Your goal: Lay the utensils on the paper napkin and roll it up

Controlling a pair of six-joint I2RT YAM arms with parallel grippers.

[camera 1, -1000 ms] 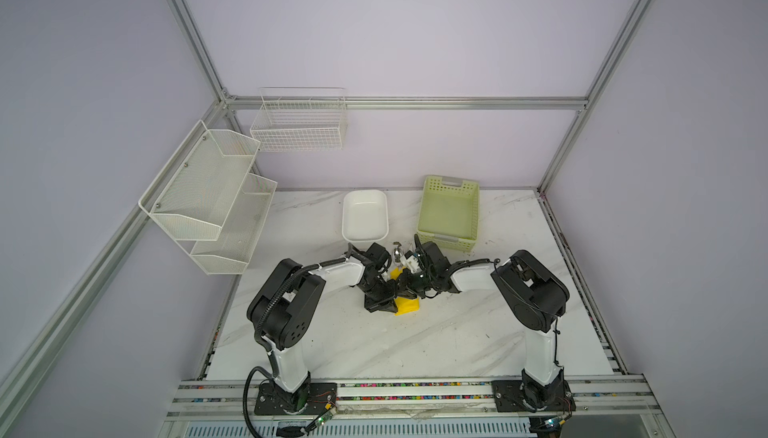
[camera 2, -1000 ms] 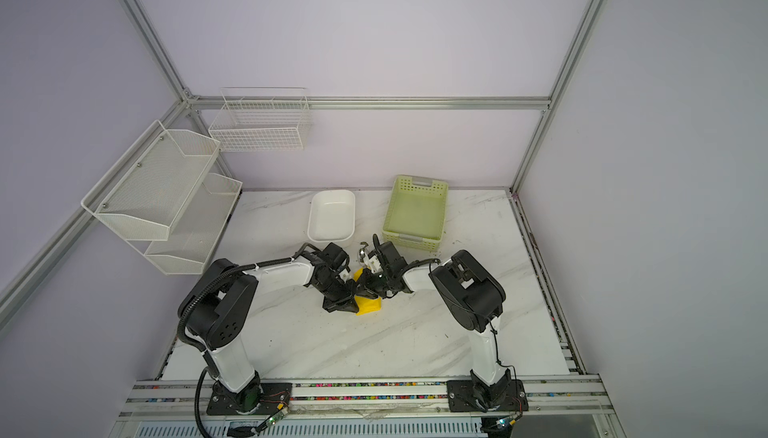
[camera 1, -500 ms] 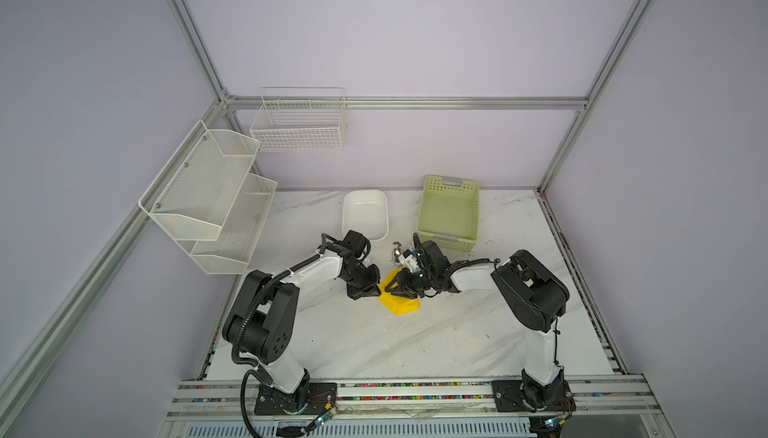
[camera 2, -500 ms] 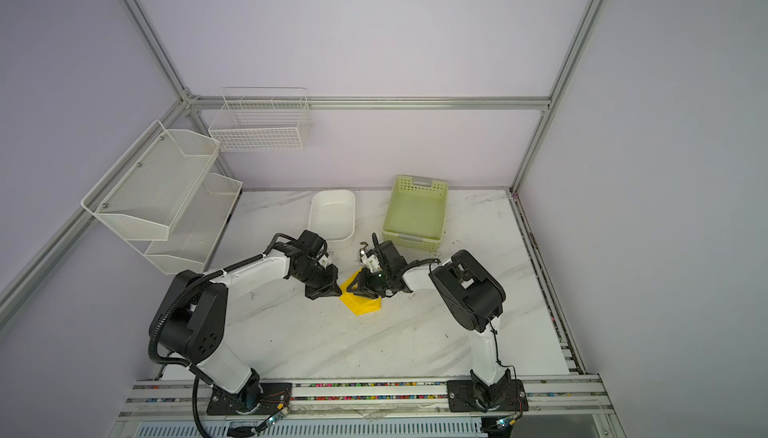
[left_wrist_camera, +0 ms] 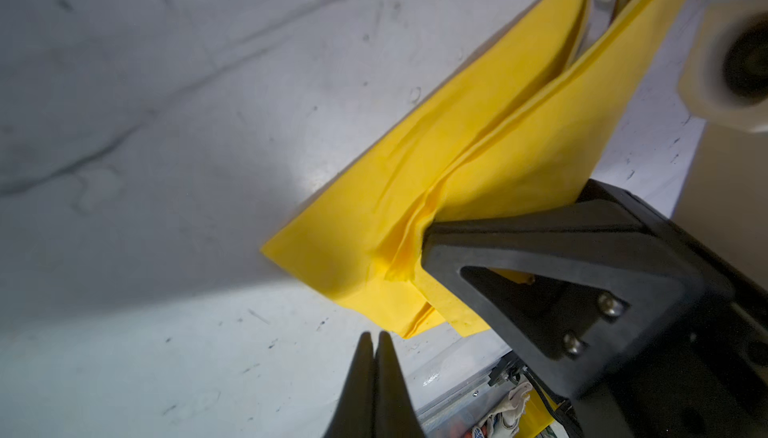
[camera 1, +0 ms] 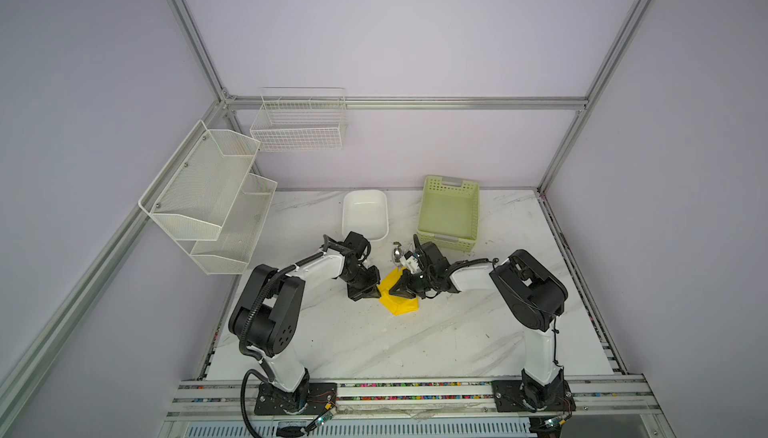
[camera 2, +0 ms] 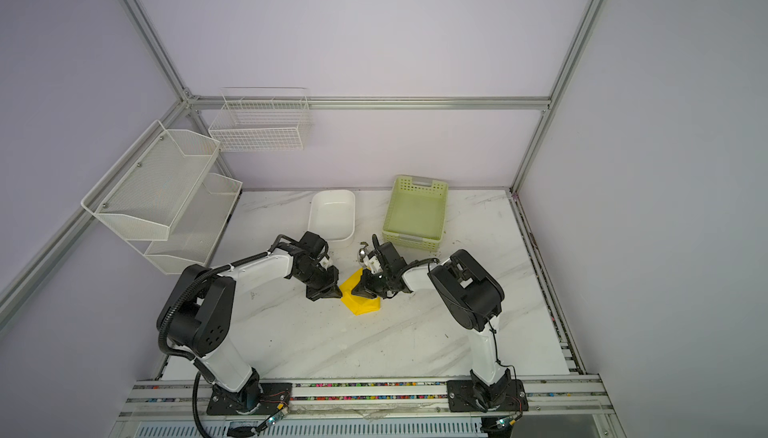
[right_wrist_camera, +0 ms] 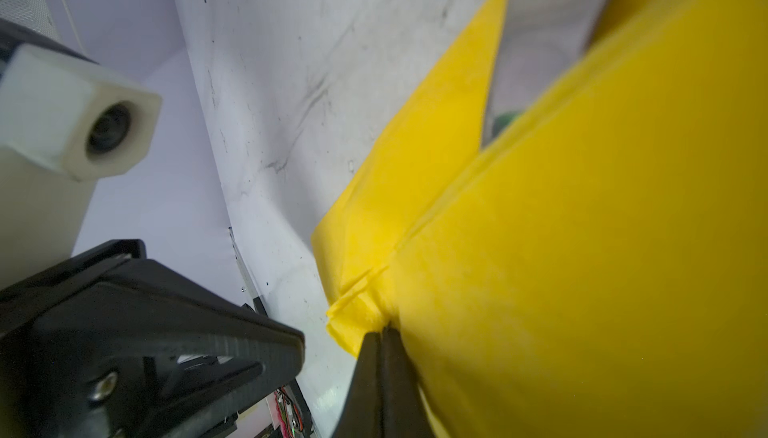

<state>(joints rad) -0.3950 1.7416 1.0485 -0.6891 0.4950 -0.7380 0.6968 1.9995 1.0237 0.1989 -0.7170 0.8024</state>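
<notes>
pinching a raised fold of the paper napkin on the table, the right gripper holds it from the right; the left gripper, closed and empty, sits just beside its left corner.

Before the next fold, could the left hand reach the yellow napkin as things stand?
Likely yes: the left hand, shut, sits right beside the napkin with only bare table between.
</notes>
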